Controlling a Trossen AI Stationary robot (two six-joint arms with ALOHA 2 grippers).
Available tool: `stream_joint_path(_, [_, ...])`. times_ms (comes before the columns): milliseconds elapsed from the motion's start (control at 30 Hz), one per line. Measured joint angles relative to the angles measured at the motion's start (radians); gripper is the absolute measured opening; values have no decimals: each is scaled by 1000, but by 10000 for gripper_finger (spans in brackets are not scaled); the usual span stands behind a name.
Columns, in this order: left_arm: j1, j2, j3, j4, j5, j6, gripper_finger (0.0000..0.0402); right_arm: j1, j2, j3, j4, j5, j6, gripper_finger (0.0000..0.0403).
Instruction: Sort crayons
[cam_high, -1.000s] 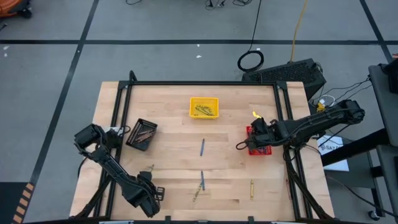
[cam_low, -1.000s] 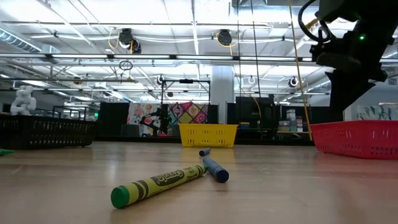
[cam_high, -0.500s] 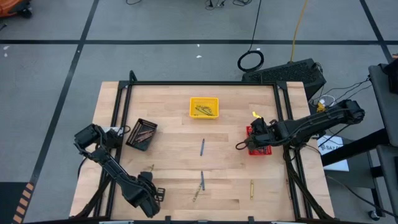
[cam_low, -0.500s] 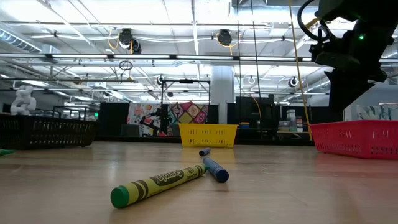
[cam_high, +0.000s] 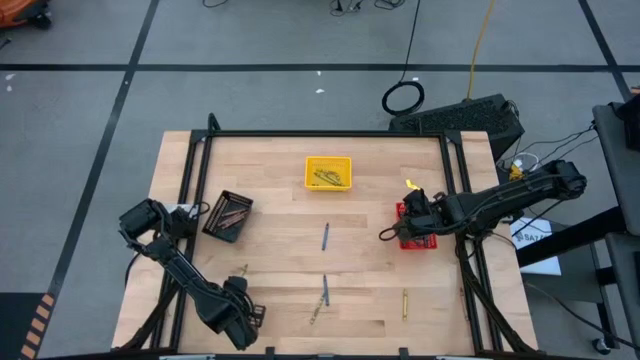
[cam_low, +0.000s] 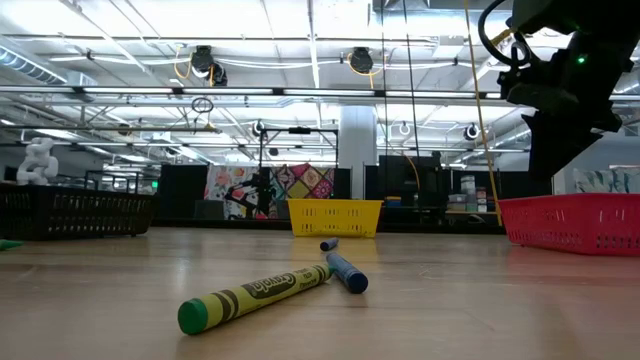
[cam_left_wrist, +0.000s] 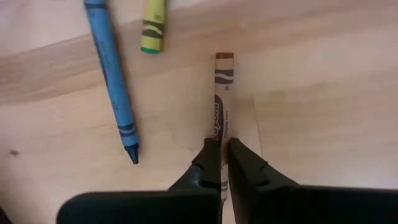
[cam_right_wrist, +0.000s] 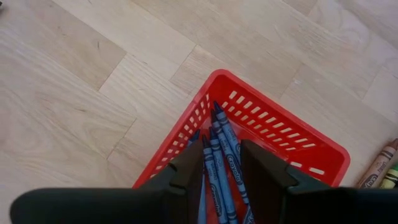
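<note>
Near the table's front edge, left pincer (cam_left_wrist: 220, 163) has closed above brown crayon (cam_left_wrist: 222, 99) (earlier wide).

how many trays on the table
3: the yellow tray at the far middle, the black tray on the left, the red tray on the right. None looks hidden.

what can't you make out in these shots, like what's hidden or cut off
- Brown crayon: in the left wrist view its near end is hidden behind the left end effector fingers.
- Black tray: in the high view its contents are too small to tell apart.
- Red tray: in the right wrist view the right end effector hides the blue crayons' lower ends.
- Yellow tray: in the low view its wall hides whatever is inside.
</note>
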Motion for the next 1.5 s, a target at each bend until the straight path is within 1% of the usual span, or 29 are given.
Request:
stream_joint_path(233, [-1,-27,28,-20,2,156,2,0,0,0,2,1,0,94])
stream_joint_path(333, [-1,-53,28,-45,-16,223,2,0,0,0,5,2,0,94])
stream_joint_path(467, [0,-103,28,-109,-17,274,2,0,0,0,7,2,0,94])
stream_joint_path(667, [0,-200,29,-220,-40,283,1,0,0,0,7,4,0,94])
stream_joint_path(867, [18,-292,29,-401,-82,284,0,0,0,0,18,6,0,94])
stream_joint_path(967, [47,-333,29,-489,-87,314,0,0,0,0,26,6,0,94])
stream_joint_path(1033, [71,-362,29,-532,-109,343,0,0,0,0,30,6,0,94])
stream_joint_path(1267, [191,-448,29,-570,-236,466,0,0,0,0,37,5,0,94])
stream_joint_path(1433, [299,-457,29,-674,-241,583,0,0,0,0,49,5,0,94])
stream_joint_path(1500, [339,-457,29,-686,-241,638,0,0,0,0,50,5,0,94])
